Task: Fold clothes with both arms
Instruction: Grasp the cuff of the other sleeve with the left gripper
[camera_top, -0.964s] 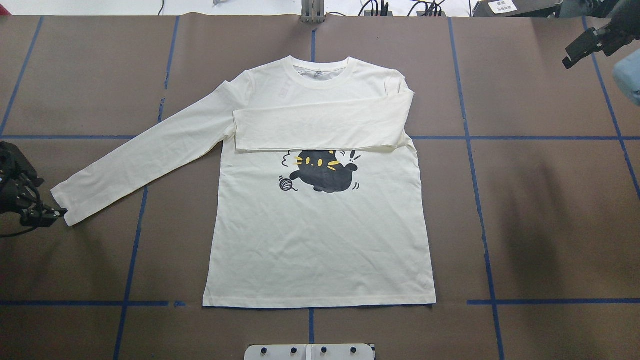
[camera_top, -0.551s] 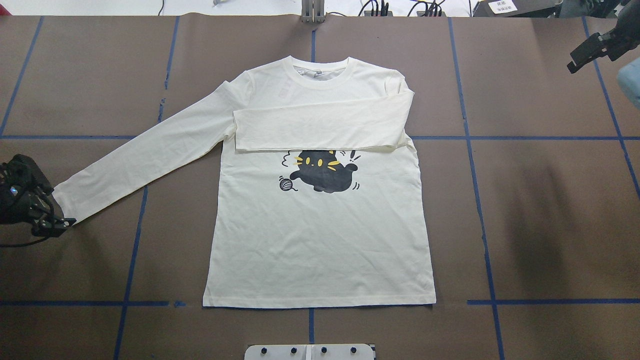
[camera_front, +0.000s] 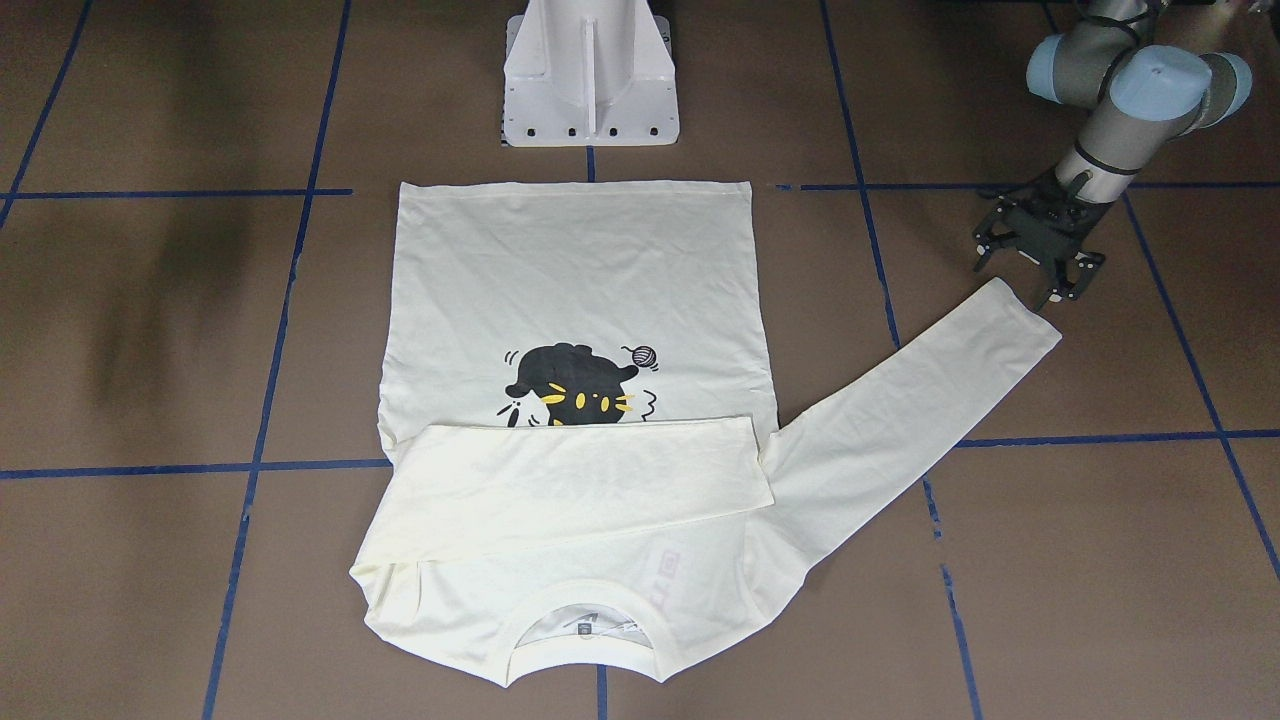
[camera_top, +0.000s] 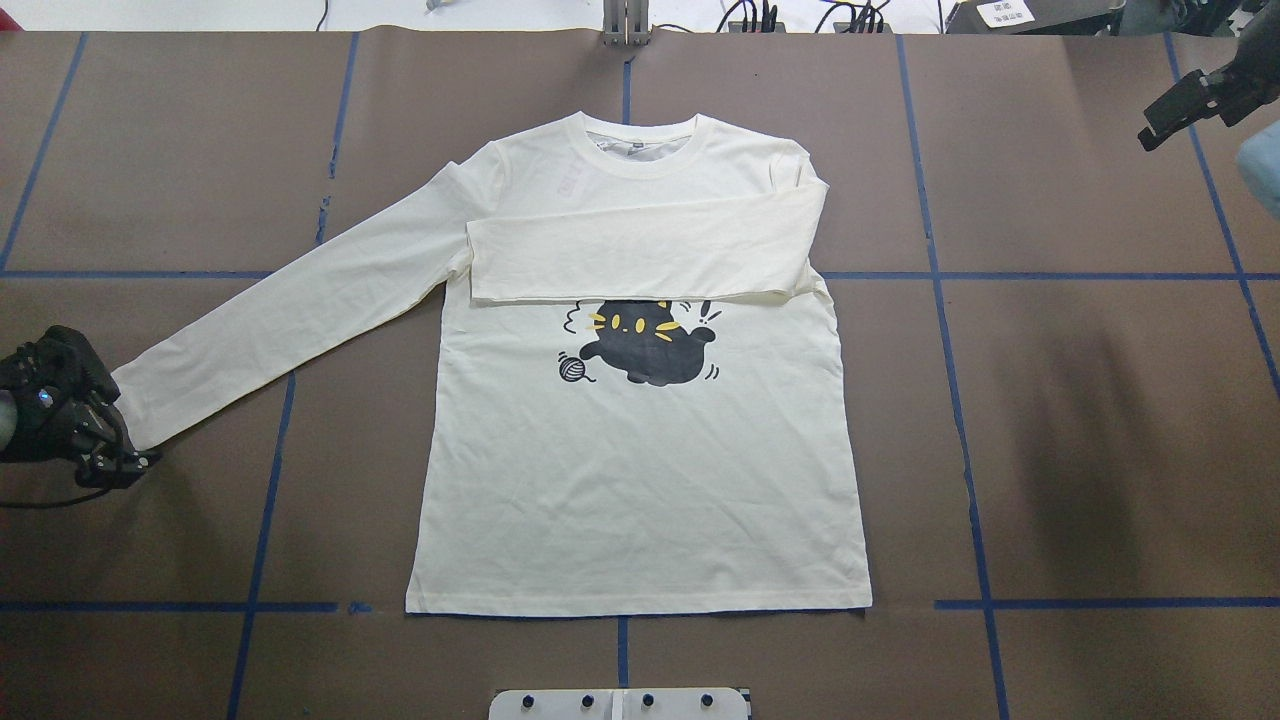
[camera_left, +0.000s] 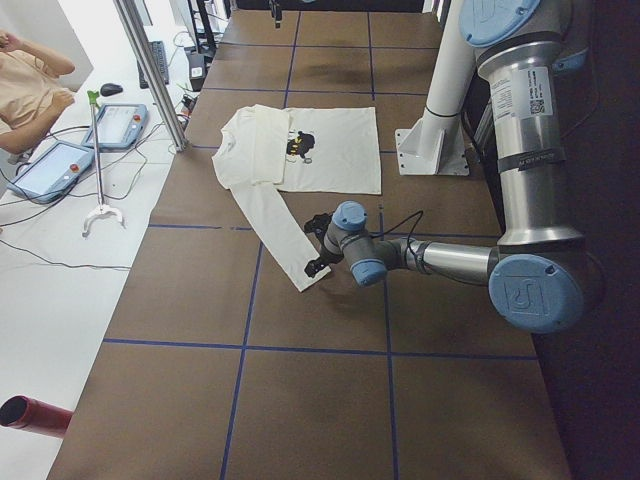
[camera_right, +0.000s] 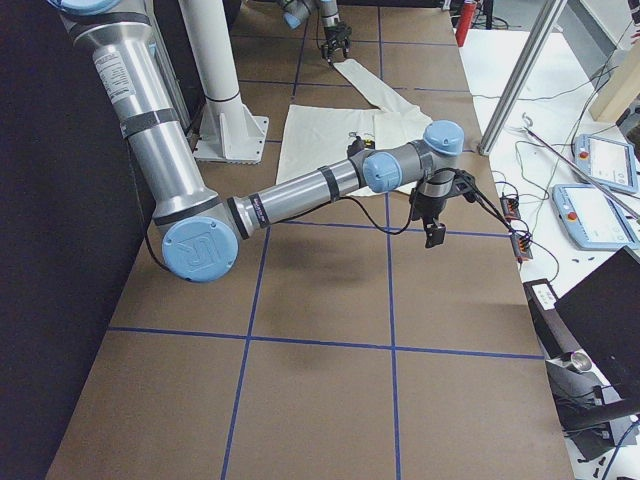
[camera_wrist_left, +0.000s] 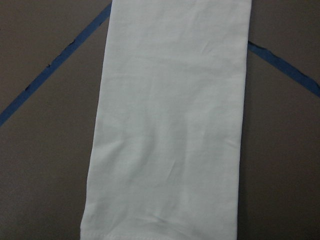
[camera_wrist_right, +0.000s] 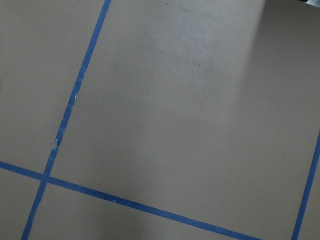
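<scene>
The cream-white long-sleeved T-shirt (camera_top: 640, 480) lies flat, print up, with the black cat (camera_top: 645, 345) showing; it also shows in the front-facing view (camera_front: 570, 280). One sleeve (camera_top: 640, 250) is folded across the chest. The other sleeve (camera_top: 290, 300) stretches out flat toward my left gripper (camera_top: 112, 455). That gripper is open, low at the cuff's end (camera_front: 1030, 315), fingers (camera_front: 1062, 292) spread beside it, holding nothing. The left wrist view shows the cuff (camera_wrist_left: 165, 200) directly below. My right gripper (camera_top: 1185, 105) hovers far from the shirt over bare table; it is open.
The brown table cover (camera_top: 1100, 420) carries a grid of blue tape lines (camera_top: 960, 400). The white pedestal base (camera_front: 590, 75) stands just behind the shirt's hem. Teach pendants (camera_left: 60, 165), cables and an operator sit beyond the table's far edge.
My left gripper has moved in and toward the near side along the cuff's end. My right gripper has drifted a little to the right and toward the near side. The shirt has not moved.
</scene>
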